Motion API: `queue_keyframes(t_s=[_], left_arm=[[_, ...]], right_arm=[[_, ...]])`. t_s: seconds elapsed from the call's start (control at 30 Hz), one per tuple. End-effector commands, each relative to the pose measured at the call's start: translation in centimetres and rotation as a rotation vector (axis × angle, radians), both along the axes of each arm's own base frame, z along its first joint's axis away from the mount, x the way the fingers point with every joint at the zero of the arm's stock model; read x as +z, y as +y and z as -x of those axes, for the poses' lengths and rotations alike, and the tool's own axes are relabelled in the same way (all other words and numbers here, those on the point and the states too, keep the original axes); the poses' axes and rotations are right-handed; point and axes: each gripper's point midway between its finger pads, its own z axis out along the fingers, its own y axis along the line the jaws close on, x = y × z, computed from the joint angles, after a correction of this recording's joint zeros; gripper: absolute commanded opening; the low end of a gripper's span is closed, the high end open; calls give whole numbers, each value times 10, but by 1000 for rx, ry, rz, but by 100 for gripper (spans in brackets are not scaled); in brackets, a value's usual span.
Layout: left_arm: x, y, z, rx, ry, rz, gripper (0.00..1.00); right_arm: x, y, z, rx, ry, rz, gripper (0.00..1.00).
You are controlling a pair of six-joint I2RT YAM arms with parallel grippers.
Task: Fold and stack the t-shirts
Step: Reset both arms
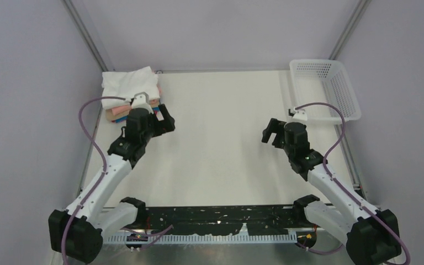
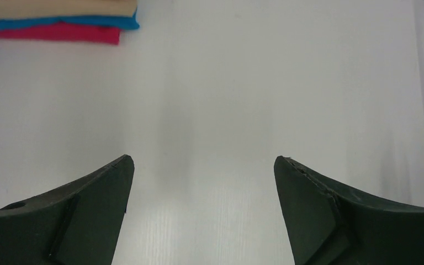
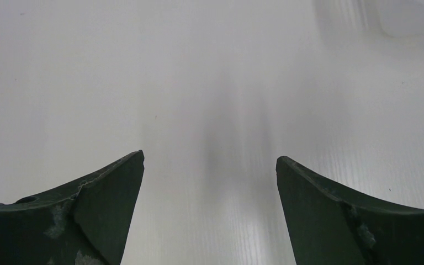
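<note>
shirt stack (image 1: 119,113): far left, white shirt (image 1: 130,84) topmost
left gripper (image 1: 164,118): spread, empty, beside it
right gripper (image 1: 271,132): spread, empty
tip: likely lift clear, no snagging

folded t-shirts (image 2: 55,23) cut off by top edge, partly behind left arm (image 1: 116,160)

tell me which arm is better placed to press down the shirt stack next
Left. The left gripper hangs open just beside the stack of folded t-shirts at the far left corner of the table; the right gripper is open too, but across the table by the white basket.
</note>
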Motion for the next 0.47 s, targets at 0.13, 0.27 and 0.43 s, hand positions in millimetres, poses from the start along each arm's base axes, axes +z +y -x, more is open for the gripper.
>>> queue_keyframes(t_s=[0.13, 0.27, 0.43], left_arm=[[-80, -1, 60, 46, 35, 60, 99], [-71, 15, 68, 97, -23, 36, 100], [-65, 21, 73, 112, -73, 40, 100]], right_arm=[[4, -17, 22, -58, -107, -44, 95], [7, -19, 25, -69, -159, -68, 95], [5, -22, 27, -81, -175, -64, 95]])
